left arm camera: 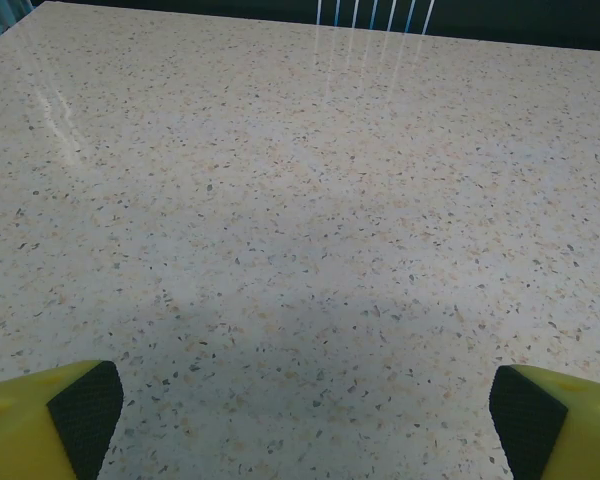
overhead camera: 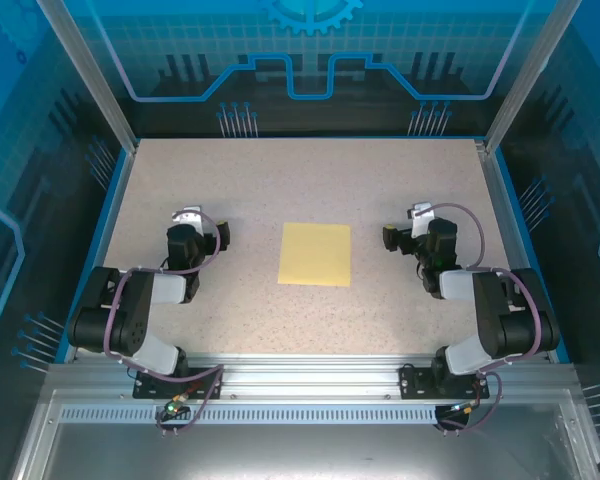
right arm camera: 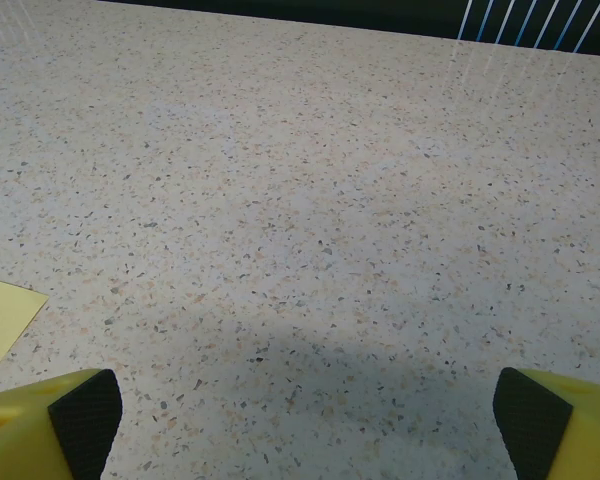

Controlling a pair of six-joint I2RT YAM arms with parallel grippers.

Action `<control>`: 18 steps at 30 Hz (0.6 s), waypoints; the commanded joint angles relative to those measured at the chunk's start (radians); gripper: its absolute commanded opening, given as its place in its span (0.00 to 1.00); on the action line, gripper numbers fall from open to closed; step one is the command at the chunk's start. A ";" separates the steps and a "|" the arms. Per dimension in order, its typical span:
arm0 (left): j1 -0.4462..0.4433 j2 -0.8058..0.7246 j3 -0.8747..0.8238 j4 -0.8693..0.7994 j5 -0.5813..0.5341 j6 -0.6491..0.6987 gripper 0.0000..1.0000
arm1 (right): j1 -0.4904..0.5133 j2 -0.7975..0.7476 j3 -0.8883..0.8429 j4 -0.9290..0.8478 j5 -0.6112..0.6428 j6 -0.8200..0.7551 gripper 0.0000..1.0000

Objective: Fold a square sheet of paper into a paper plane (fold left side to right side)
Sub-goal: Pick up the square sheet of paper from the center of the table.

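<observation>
Square sheet of paper (overhead camera: pixel 315 254) flat at the centre of the surface (overhead camera: pixel 280 180), left fingers (left arm camera: pixel 80 408) to its left, right fingers (right arm camera: pixel 85 412) to its right, neither touching it

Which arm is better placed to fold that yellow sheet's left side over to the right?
Probably the left. The square sheet of paper lies flat between the arms, and its left edge faces the left arm's fingers. The right arm's fingers sit beyond the opposite edge. Both are open.

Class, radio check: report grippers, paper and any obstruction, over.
Left gripper open, empty. Right gripper open, empty. Square sheet of paper flat, unfolded, between the grippers on the table. Nothing on the sheet.
</observation>
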 commanded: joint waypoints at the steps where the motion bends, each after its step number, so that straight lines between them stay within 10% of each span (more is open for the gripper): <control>1: 0.012 -0.006 0.015 0.008 0.023 0.019 0.99 | -0.014 0.000 0.009 0.025 -0.014 -0.013 1.00; 18: 0.012 -0.103 0.080 -0.201 0.012 0.007 0.98 | -0.029 0.000 0.009 0.025 -0.038 -0.007 1.00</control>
